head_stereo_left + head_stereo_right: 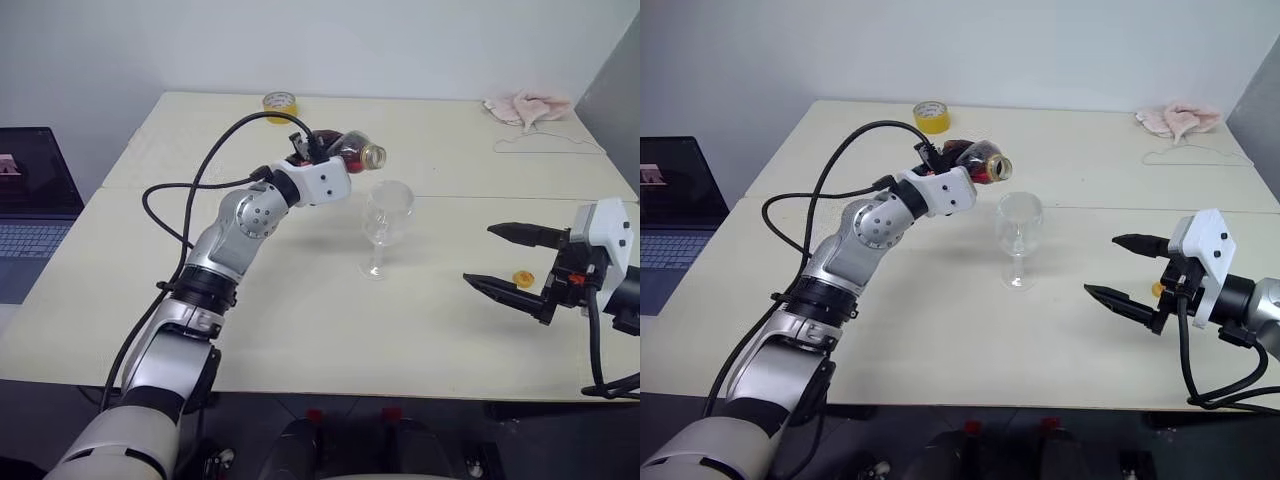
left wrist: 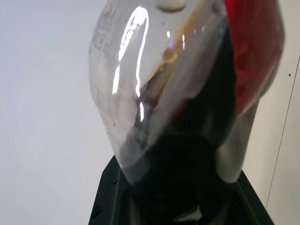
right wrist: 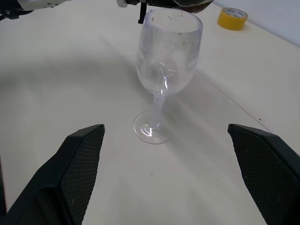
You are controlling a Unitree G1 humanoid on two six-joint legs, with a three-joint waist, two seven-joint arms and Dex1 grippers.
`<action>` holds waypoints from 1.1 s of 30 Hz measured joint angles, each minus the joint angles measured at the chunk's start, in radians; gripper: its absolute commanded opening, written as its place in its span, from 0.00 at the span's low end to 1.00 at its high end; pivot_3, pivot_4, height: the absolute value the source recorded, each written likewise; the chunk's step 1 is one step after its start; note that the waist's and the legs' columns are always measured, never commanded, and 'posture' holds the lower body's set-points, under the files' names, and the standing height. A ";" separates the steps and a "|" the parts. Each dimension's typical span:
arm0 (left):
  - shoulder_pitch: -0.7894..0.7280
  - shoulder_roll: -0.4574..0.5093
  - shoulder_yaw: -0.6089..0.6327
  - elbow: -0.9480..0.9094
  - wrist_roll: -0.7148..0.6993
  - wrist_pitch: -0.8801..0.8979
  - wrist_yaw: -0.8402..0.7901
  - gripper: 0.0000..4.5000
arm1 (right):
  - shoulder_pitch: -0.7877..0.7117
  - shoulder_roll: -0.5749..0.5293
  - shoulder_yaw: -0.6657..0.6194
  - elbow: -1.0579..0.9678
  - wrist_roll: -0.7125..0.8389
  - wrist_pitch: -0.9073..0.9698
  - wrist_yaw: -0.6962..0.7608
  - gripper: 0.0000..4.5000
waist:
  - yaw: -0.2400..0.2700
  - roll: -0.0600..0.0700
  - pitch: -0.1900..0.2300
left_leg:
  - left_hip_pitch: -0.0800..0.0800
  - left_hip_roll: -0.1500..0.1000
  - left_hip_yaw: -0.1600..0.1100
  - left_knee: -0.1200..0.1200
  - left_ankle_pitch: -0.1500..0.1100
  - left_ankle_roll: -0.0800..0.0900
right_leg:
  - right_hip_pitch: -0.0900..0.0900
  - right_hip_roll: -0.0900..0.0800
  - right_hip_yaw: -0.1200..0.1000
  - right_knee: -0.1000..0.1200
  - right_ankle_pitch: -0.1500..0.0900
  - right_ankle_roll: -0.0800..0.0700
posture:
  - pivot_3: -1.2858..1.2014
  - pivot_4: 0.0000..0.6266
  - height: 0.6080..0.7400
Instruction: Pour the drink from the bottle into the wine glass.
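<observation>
The bottle (image 1: 352,151) is tipped on its side in the air, and my left gripper (image 1: 322,150) is shut on its body. Its uncapped mouth points toward the wine glass (image 1: 387,214) and hangs just above and behind the rim. The dark drink (image 2: 187,154) pools in the bottle's lower part beside the red label. The glass stands upright mid-table, and I see only droplets in its bowl (image 3: 166,56). To the right of the glass, above the table, my right gripper (image 1: 478,254) is open and holds nothing.
A small yellow cap (image 1: 522,278) lies on the table by the right gripper. A yellow tape roll (image 1: 280,102) sits at the far edge, with a pink cloth (image 1: 527,105) and a wire hanger (image 1: 550,146) at the far right. A laptop (image 1: 30,200) stands off the table's left side.
</observation>
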 measured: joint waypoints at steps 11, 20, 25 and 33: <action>-0.016 0.022 -0.016 0.038 0.052 -0.042 0.033 0.21 | 0.000 0.000 0.000 0.000 0.000 -0.002 -0.008 1.00 | 0.000 0.000 0.000 | 0.000 0.000 0.000 0.000 0.000 0.000 | 0.000 0.000 0.000 0.001 0.000 0.000 | 0.52 0.24 1.00; -0.025 0.023 -0.016 0.042 0.060 -0.064 0.044 0.21 | -0.015 0.000 0.000 0.000 0.002 -0.002 -0.009 1.00 | 0.000 0.000 0.000 | 0.000 0.000 0.000 0.000 0.000 0.000 | -0.001 0.000 0.000 0.001 0.000 0.000 | 0.52 0.24 1.00; -0.027 0.027 -0.024 0.046 0.079 -0.074 0.060 0.21 | -0.024 0.000 0.000 -0.002 0.003 -0.002 -0.009 1.00 | 0.000 0.000 0.000 | 0.000 0.000 0.000 0.000 0.000 0.000 | -0.001 0.000 0.000 0.001 0.000 0.000 | 0.52 0.24 1.00; -0.044 0.034 -0.043 0.080 0.089 -0.096 0.065 0.21 | -0.027 0.000 0.000 -0.002 0.003 -0.002 -0.010 1.00 | -0.001 0.000 0.000 | 0.000 0.000 0.000 0.000 0.000 0.000 | -0.001 0.000 0.000 0.002 0.000 0.000 | 0.52 0.24 1.00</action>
